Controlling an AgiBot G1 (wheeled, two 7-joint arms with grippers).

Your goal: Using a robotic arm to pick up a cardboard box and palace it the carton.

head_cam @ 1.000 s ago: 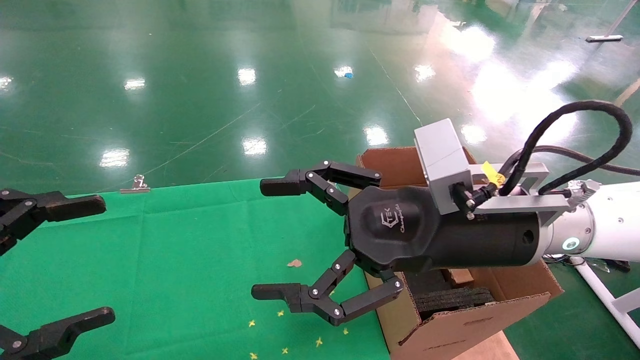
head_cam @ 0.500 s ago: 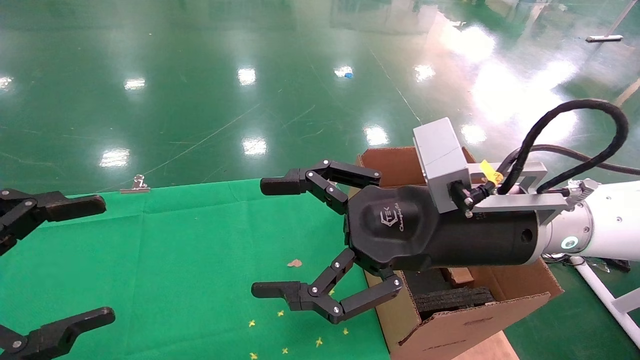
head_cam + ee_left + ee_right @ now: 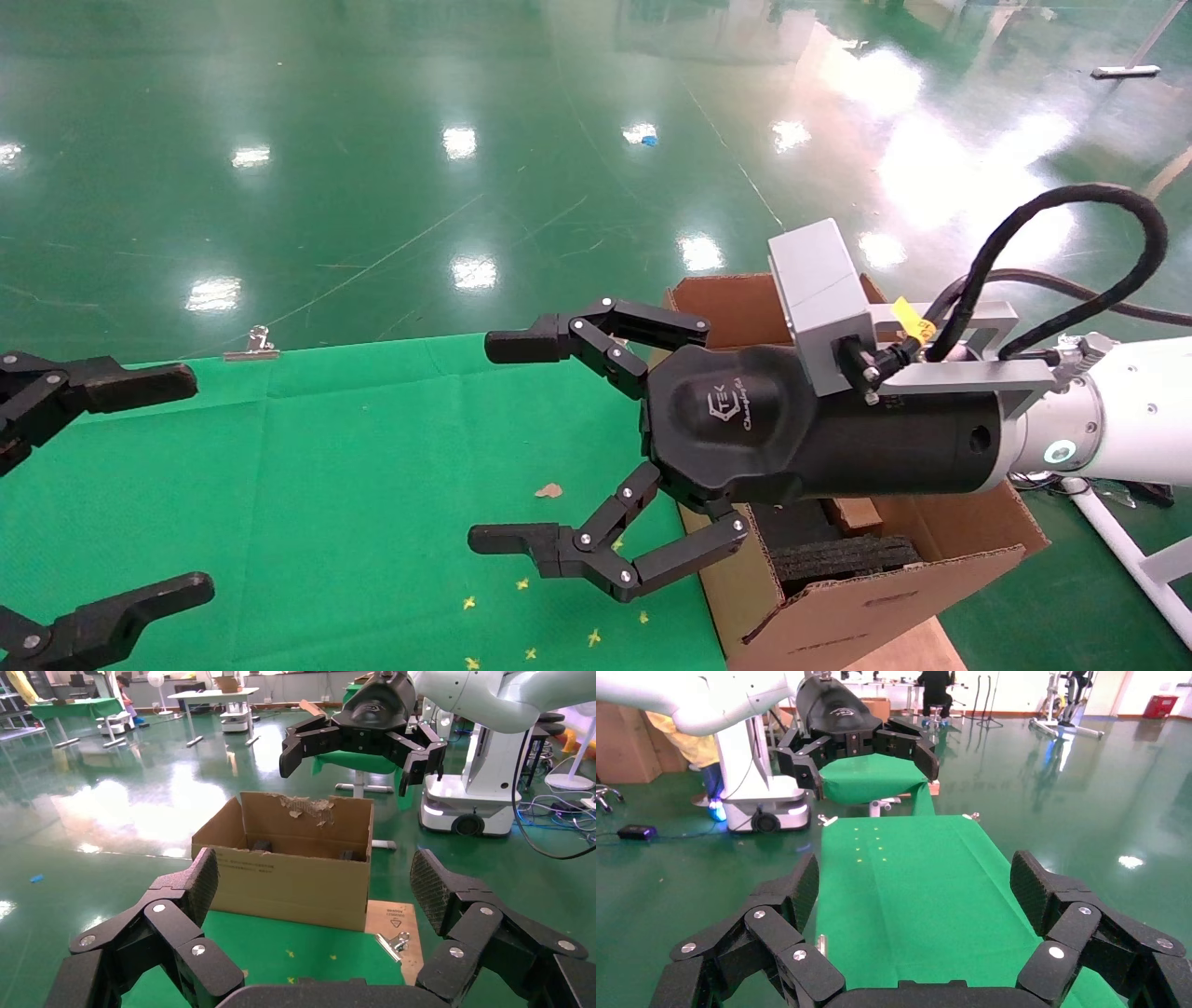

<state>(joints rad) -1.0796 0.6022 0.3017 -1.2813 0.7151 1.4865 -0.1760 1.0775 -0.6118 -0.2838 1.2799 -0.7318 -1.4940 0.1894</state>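
My right gripper (image 3: 501, 445) (image 3: 916, 888), on the white robotic arm (image 3: 1131, 415), hangs open and empty over the right part of the green cloth, level with the carton's left wall. The left wrist view shows it (image 3: 358, 759) above the carton. The carton (image 3: 866, 615) (image 3: 295, 874) stands at the table's right end, flaps up, with black foam (image 3: 843, 557) inside. A small brown cardboard piece (image 3: 855, 513) peeks out inside it under my right wrist; I cannot tell whether it is the cardboard box. My left gripper (image 3: 186, 483) (image 3: 314, 881) is parked open at the far left.
Green cloth (image 3: 354, 466) covers the table, with yellow marks (image 3: 526, 620) near the front and a brown scrap (image 3: 549, 490) in the middle. A metal binder clip (image 3: 251, 345) (image 3: 393, 941) holds the cloth edge. A bare wooden board (image 3: 395, 915) shows beside the carton.
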